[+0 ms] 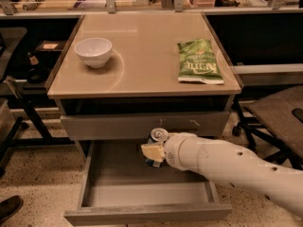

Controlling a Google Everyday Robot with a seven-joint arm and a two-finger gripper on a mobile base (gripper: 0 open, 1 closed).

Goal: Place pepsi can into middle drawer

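Observation:
The pepsi can (pixel 156 137), dark blue with a silver top, is held upright in my gripper (pixel 153 152), which is shut on it. The gripper and can hang over the back middle of the open middle drawer (pixel 94 193), a wide shallow grey drawer pulled out below the cabinet. The can's lower part is partly hidden by the pale fingers (pixel 151 151). My white arm (pixel 227 167) reaches in from the right, over the drawer's right side.
A grey drawer front with white scuff marks (pixel 118 126) is shut above the open drawer. On the tan cabinet top (pixel 142 56) stand a white bowl (pixel 93 51) and a green chip bag (pixel 199 61). A chair (pixel 279 117) stands at right.

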